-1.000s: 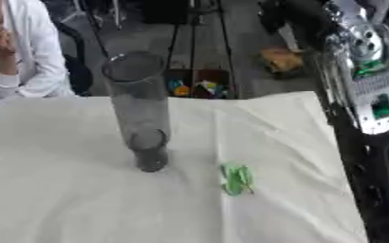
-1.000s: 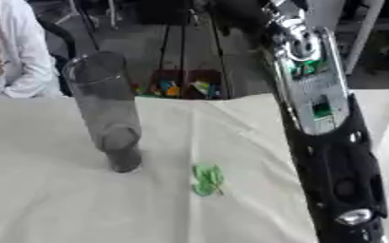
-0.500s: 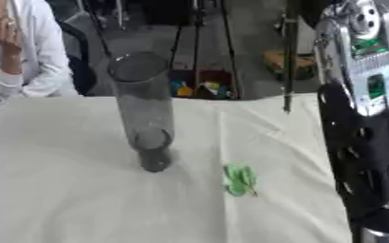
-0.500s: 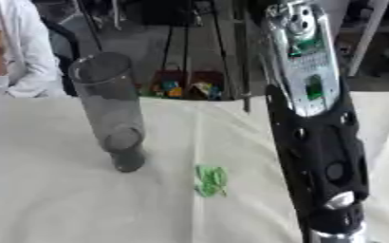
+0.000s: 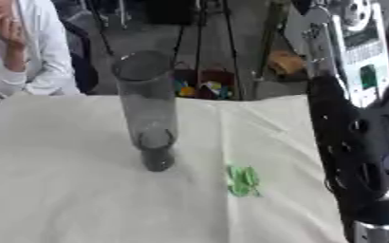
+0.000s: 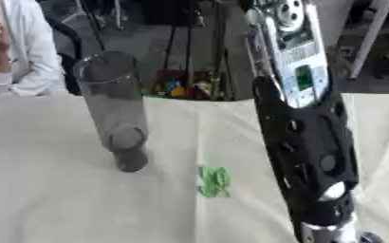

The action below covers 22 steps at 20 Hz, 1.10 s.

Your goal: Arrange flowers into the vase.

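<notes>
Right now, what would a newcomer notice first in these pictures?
The robot's black and silver right arm fills the right side, running down out of view; no hand shows. A tall clear vase stands upright left of centre on the cloth-covered table, holding no flowers. A small green thing lies on the cloth between vase and arm.

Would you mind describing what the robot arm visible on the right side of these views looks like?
The right arm shows as a long limb. Its upper section is silver-grey with pale panels bearing small dark markings and a green patch. Below that sits a glossy black shell dotted with round recessed holes and one pale oval spot, ending in a silver ring at the bottom edge. No hand shows in either view.
</notes>
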### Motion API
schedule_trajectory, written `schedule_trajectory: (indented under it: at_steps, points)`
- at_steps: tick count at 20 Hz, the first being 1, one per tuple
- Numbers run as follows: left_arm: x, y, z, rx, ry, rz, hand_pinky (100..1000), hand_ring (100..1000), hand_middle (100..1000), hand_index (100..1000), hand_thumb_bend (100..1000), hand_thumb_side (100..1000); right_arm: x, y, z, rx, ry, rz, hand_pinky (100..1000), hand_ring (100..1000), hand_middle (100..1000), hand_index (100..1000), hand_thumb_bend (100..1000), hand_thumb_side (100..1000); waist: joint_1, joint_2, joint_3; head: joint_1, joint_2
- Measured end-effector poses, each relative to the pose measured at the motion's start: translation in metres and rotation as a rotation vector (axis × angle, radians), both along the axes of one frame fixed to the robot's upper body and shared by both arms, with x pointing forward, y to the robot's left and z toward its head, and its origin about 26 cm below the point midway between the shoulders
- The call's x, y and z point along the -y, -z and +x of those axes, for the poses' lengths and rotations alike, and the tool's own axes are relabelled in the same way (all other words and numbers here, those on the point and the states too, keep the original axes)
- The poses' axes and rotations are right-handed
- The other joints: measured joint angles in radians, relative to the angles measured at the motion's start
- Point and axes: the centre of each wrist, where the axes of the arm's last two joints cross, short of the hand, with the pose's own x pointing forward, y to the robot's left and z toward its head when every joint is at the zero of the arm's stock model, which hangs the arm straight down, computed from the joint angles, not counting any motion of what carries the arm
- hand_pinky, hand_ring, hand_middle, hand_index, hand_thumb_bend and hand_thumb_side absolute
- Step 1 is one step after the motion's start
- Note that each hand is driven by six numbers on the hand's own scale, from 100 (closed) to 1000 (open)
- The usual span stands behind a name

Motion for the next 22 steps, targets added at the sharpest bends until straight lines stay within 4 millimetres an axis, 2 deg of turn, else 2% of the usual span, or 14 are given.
schedule_trajectory:
  at_steps: [16, 22]
  points:
    - [0.002, 0.000, -0.001, -0.001, 0.015, 0.009, 784, 854, 889, 959, 100, 1000, -0.025, -0.024, 0.004, 0.055, -0.065, 0.012, 215, 189, 146, 216, 100, 590, -0.016, 0.006, 0.024, -0.004, 0.000]
    - [0.003, 0.000, -0.001, -0.001, 0.018, 0.013, 784, 854, 889, 960, 100, 1000, -0.035, -0.040, 0.009, 0.053, -0.080, 0.029, 214, 188, 144, 216, 100, 590, -0.026, 0.006, 0.036, -0.004, 0.000]
